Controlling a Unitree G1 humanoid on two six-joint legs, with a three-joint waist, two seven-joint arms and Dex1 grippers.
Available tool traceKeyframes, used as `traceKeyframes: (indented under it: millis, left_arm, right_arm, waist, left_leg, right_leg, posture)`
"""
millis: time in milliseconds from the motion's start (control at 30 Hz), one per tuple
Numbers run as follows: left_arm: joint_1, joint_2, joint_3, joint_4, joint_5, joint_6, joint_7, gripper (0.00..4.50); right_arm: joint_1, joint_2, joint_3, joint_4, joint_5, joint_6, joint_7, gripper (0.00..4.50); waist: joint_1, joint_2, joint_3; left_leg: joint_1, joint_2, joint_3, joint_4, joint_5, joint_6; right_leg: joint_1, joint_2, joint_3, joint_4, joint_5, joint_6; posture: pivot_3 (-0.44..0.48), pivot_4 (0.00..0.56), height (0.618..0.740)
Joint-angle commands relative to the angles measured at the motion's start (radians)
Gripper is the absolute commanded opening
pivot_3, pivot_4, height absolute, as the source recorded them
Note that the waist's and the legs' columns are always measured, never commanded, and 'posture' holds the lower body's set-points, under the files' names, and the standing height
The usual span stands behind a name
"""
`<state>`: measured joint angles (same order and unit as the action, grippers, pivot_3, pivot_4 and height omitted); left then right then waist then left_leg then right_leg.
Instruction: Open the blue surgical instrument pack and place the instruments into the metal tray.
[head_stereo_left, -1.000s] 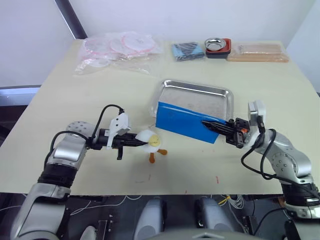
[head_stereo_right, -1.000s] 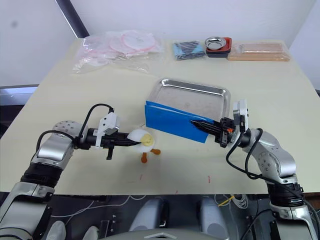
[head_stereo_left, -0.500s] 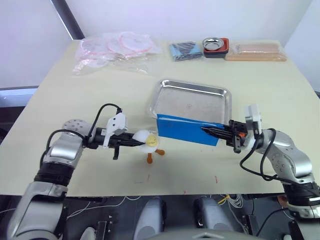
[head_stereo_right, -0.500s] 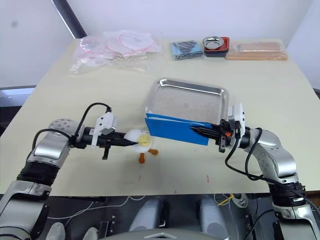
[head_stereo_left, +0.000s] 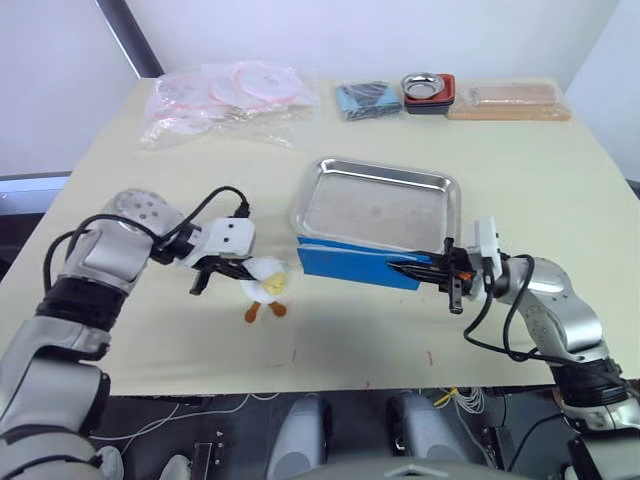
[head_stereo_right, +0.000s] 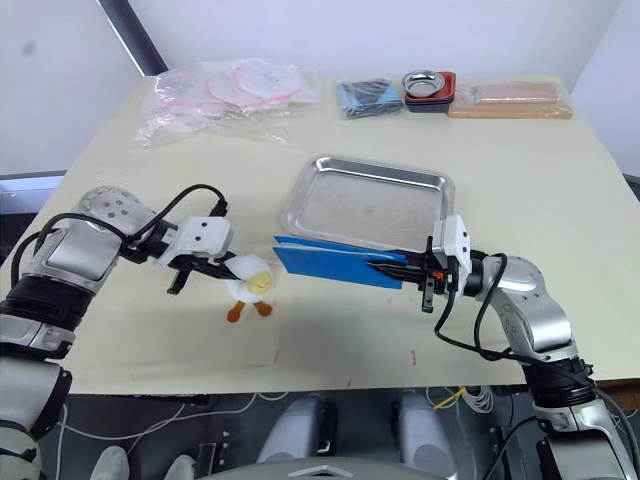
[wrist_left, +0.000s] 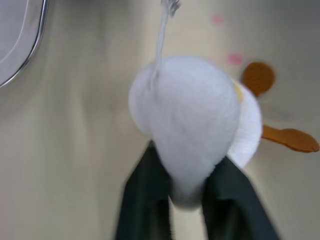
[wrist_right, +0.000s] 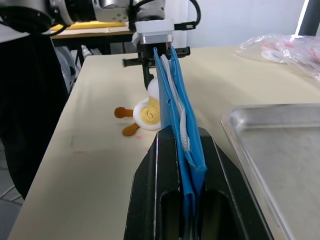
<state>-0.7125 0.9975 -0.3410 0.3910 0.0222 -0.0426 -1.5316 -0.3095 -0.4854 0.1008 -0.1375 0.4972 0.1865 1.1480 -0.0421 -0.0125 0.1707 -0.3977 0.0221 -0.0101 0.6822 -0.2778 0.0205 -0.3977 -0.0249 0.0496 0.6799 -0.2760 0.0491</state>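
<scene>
The right pincer (head_stereo_left: 420, 271) is clamped on the right end of the pack (head_stereo_left: 355, 264), which a second ago stood tilted up against the tray (head_stereo_left: 378, 205) and now is held a little lower, on edge, at the tray's near rim, still folded. The left pincer (head_stereo_left: 238, 269) stays clamped on the toy duck (head_stereo_left: 263, 289), which has moved a little left, away from the pack. No instruments are out yet. With the pack still held above the table (head_stereo_left: 140, 200), opening it looks like the next step.
</scene>
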Motion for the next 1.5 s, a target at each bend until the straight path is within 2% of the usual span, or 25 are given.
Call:
traceKeyframes:
  millis: [33,100,167,233,367,533,633,700,867,1033,1167,1333,1500]
  left_arm:
    - [-0.002,0.013,0.031,0.039,0.011,0.039,-0.005,2.49]
    - [-0.003,-0.008,0.059,0.024,-0.033,0.081,-0.019,3.6]
    - [-0.005,-0.004,0.08,0.007,-0.066,0.119,-0.049,4.48]
    - [-0.013,0.006,0.105,0.0,-0.103,0.155,-0.072,4.48]
    - [-0.033,0.029,0.14,-0.006,-0.151,0.181,-0.083,4.48]
    - [-0.062,0.021,0.217,-0.055,-0.336,0.305,-0.083,4.48]
    - [-0.004,0.066,0.193,-0.131,-0.434,0.365,-0.083,4.48]
    - [0.027,0.036,0.203,-0.163,-0.436,0.353,-0.078,4.48]
    - [0.102,-0.121,0.201,-0.26,-0.455,0.327,-0.009,4.48]
    - [0.135,-0.231,0.201,-0.269,-0.42,0.275,0.068,4.48]
    - [0.144,-0.234,0.227,-0.261,-0.425,0.277,0.073,4.48]
    - [0.138,-0.236,0.286,-0.263,-0.494,0.329,0.058,4.48]
    - [0.127,-0.245,0.291,-0.189,-0.446,0.273,0.083,4.48]
  right_arm:
    - [0.018,-0.022,-0.015,-0.006,-0.019,-0.032,0.008,0.0]
    - [0.022,-0.022,-0.015,-0.008,-0.015,-0.028,0.008,0.0]
    - [0.022,-0.024,-0.016,-0.009,-0.013,-0.024,0.01,0.0]
    - [0.022,-0.029,-0.013,-0.004,-0.014,-0.021,0.018,0.0]
    - [0.019,-0.038,-0.008,0.008,-0.02,-0.017,0.034,0.0]
    - [0.016,-0.048,-0.009,0.023,-0.019,-0.012,0.051,0.0]
    - [0.018,-0.057,-0.008,0.034,-0.027,-0.016,0.065,0.0]
    - [0.018,-0.058,-0.008,0.035,-0.023,-0.012,0.07,0.0]
    - [0.012,-0.053,-0.007,0.062,-0.023,-0.021,0.079,0.0]
    - [0.009,-0.056,-0.005,0.073,-0.025,-0.022,0.093,0.0]
    - [0.012,-0.058,-0.008,0.071,-0.024,-0.019,0.096,0.0]
    - [0.024,-0.057,-0.001,0.073,-0.029,-0.024,0.101,0.0]
    - [0.022,-0.059,-0.002,0.08,-0.028,-0.026,0.107,0.0]
  waist:
    - [0.001,0.0,0.0]
    - [0.004,0.0,0.0]
    - [0.009,-0.001,0.002]
    - [0.01,-0.005,0.005]
    - [0.009,-0.005,0.005]
    - [0.01,-0.005,0.005]
    - [0.009,-0.005,0.005]
    - [0.003,-0.005,0.005]
    - [0.013,-0.005,0.006]
    - [0.016,-0.005,0.006]
    - [0.014,-0.005,0.006]
    - [0.014,-0.005,0.006]
    - [0.015,-0.005,0.006]
  left_leg:
    - [0.0,0.0,0.0,0.0,0.0,0.0]
    - [-0.001,0.0,0.0,0.0,0.0,0.0]
    - [-0.001,0.0,0.0,0.0,0.0,0.0]
    - [-0.002,0.0,-0.001,0.001,0.0,0.0]
    - [-0.002,0.001,-0.001,0.001,0.0,0.0]
    - [-0.002,0.001,-0.001,0.001,0.0,0.0]
    - [-0.002,0.0,-0.001,0.001,0.0,0.0]
    - [-0.002,0.001,0.0,0.001,0.0,0.0]
    - [-0.002,0.001,-0.001,0.002,0.0,0.0]
    - [-0.002,0.0,-0.001,0.003,0.0,0.0]
    - [-0.002,0.0,-0.001,0.002,0.0,0.0]
    - [-0.002,0.0,-0.001,0.002,0.0,0.0]
    - [-0.002,0.0,-0.001,0.002,0.0,0.0]
  right_leg:
    - [0.0,0.0,0.0,0.0,0.0,0.0]
    - [0.0,0.0,0.0,0.0,0.0,0.0]
    - [0.0,-0.002,-0.001,-0.001,0.0,0.0]
    - [0.0,-0.002,-0.001,-0.001,0.0,0.0]
    - [0.0,-0.003,-0.002,-0.001,0.0,0.0]
    - [0.0,-0.003,-0.002,-0.001,0.0,0.0]
    - [0.0,-0.004,-0.002,-0.001,0.0,0.001]
    - [0.0,-0.004,-0.002,-0.001,0.0,0.001]
    - [0.0,-0.005,-0.003,0.0,0.0,0.001]
    - [0.0,-0.005,-0.003,0.001,0.0,0.001]
    - [0.0,-0.005,-0.003,0.0,0.0,0.001]
    - [0.0,-0.005,-0.003,0.0,0.0,0.001]
    - [0.0,-0.005,-0.003,0.0,0.0,0.001]
  posture:
    - [0.0,0.15,0.74]
    - [0.0,0.15,0.74]
    - [0.0,0.15,0.74]
    - [0.0,0.15,0.74]
    - [0.0,0.15,0.74]
    - [0.0,0.15,0.74]
    - [0.0,0.15,0.74]
    - [0.0,0.15,0.74]
    - [0.0,0.15,0.74]
    - [0.0,0.15,0.74]
    - [0.0,0.15,0.74]
    - [0.0,0.15,0.74]
    - [0.0,0.15,0.74]
